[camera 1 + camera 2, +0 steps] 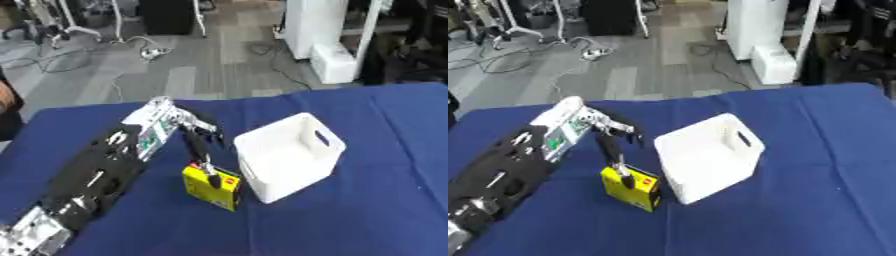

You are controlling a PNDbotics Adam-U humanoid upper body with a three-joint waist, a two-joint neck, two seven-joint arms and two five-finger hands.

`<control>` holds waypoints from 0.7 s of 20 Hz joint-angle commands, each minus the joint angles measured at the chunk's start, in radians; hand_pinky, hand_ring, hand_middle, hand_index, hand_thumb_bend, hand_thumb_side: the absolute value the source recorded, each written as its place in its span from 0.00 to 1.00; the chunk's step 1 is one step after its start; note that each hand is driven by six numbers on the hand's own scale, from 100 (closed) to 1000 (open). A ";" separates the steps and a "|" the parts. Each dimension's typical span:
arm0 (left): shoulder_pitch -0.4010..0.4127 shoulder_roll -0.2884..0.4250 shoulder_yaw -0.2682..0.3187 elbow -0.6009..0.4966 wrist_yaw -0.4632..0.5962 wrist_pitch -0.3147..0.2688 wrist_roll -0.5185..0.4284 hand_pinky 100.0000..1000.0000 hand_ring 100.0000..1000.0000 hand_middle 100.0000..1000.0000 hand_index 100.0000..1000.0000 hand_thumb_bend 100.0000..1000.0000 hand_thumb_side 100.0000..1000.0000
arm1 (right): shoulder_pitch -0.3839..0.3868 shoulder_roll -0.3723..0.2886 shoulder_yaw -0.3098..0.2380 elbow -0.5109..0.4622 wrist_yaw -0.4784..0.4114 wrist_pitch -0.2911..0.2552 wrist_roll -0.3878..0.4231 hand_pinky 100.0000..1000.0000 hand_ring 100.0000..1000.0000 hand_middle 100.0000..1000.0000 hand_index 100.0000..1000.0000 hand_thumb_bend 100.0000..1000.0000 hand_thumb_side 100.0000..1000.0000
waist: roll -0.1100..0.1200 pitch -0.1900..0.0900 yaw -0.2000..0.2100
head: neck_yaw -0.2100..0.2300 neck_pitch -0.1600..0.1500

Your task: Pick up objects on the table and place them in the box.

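Reaching left hand (194, 136) apparently grips yellow box (213, 188).

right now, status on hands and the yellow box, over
Left hand fingers down on yellow box, grip unclear. Right hand out of view. White bin beside it, nothing in the way.
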 commanded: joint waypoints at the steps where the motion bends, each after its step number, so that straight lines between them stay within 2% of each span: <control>1: -0.027 0.009 0.000 -0.001 0.000 -0.007 0.000 0.96 0.91 0.91 0.89 1.00 0.50 | -0.010 -0.018 -0.007 -0.013 0.001 -0.003 0.002 0.00 0.13 0.06 0.24 0.00 1.00 | -0.004 -0.007 0.000 | -0.002 0.000; 9: -0.026 0.010 -0.008 0.000 -0.012 -0.023 0.000 0.99 0.92 0.92 0.89 1.00 0.50 | -0.012 -0.021 -0.008 -0.013 -0.003 -0.006 0.000 0.00 0.13 0.06 0.24 0.00 1.00 | -0.004 -0.007 -0.001 | -0.007 -0.003; 14: -0.027 0.011 -0.023 0.012 -0.018 -0.043 0.000 1.00 0.93 0.92 0.89 1.00 0.47 | -0.013 -0.022 -0.009 -0.013 -0.005 -0.006 0.000 0.00 0.13 0.06 0.24 0.00 1.00 | -0.003 -0.007 -0.002 | -0.009 -0.002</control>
